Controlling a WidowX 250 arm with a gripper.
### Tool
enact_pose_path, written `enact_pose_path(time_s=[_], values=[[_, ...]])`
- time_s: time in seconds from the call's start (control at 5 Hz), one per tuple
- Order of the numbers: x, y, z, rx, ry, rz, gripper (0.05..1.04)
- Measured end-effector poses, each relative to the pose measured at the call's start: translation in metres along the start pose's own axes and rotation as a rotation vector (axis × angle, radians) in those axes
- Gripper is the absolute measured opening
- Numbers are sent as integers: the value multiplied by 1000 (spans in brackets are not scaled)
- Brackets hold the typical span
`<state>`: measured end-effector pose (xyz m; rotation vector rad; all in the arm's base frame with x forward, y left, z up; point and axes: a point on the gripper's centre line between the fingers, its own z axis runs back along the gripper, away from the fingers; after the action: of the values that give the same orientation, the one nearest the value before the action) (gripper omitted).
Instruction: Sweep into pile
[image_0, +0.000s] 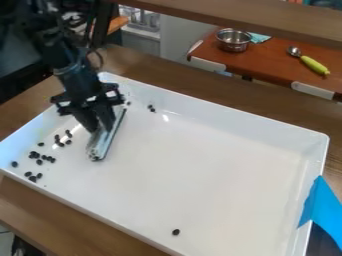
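Note:
My gripper (99, 128) hangs over the left part of the white tray (220, 170), shut on a long, narrow, silvery sweeping tool (107, 140). The tool lies low at the tray floor, slanting from the back toward the front left. Dark beans (37, 156) are scattered to its left, near the tray's left corner, with several others (63, 140) closer to the tool. A few more beans (152, 108) sit behind and to the right of the tool, near the back wall. One lone bean (176, 232) rests near the front edge.
Blue tape (322, 210) covers part of the tray's right rim. Beyond the tray, a reddish-brown surface (267, 62) holds a metal pot (234, 40) and a green-handled spoon (311, 63). A wooden beam (247, 19) crosses the top.

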<state>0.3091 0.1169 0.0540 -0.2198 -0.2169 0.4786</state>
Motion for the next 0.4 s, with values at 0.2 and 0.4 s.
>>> enact_pose_path(time_s=[0.2,0.4], values=[[-16,11,6,-14,-14,21,335],[-22,13,10,-39,-23,11,335]])
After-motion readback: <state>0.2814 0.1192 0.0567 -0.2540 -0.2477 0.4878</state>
